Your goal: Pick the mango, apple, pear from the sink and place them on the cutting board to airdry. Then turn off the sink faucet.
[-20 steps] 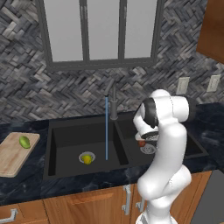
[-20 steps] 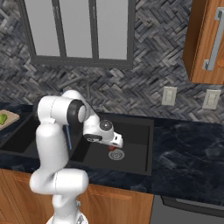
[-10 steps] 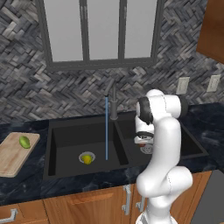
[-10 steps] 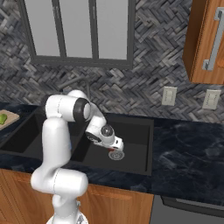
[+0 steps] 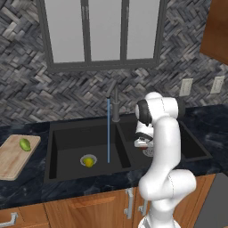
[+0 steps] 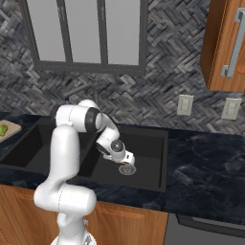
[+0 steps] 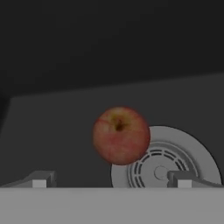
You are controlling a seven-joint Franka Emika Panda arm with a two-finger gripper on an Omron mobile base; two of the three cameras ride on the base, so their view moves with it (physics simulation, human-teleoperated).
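Note:
A red apple point(image 7: 121, 134) lies on the floor of the black sink's point(image 5: 127, 167) right basin, against its round silver drain point(image 7: 164, 168). My gripper point(image 7: 111, 181) hangs open just over it, one fingertip on each side and nothing between them. In the base views the gripper point(image 5: 143, 144) point(image 6: 125, 159) reaches down into that right basin. A yellow-green mango point(image 5: 89, 161) rests on the left basin's drain. A green pear point(image 5: 25, 144) lies on the tan cutting board point(image 5: 11, 162) at the far left. Water runs from the dark sink faucet point(image 5: 115, 100) into the left basin.
A dark counter point(image 6: 206, 177) stretches to the right of the sink, with a wooden wall cabinet point(image 6: 225, 45) above it. Behind the sink are a stone wall, a window point(image 5: 104, 33) and wall outlets point(image 5: 185, 87).
The arm has folded in a little and the hand has sunk slightly lower into the right basin. The gripper has stayed open and the fruits have not moved.

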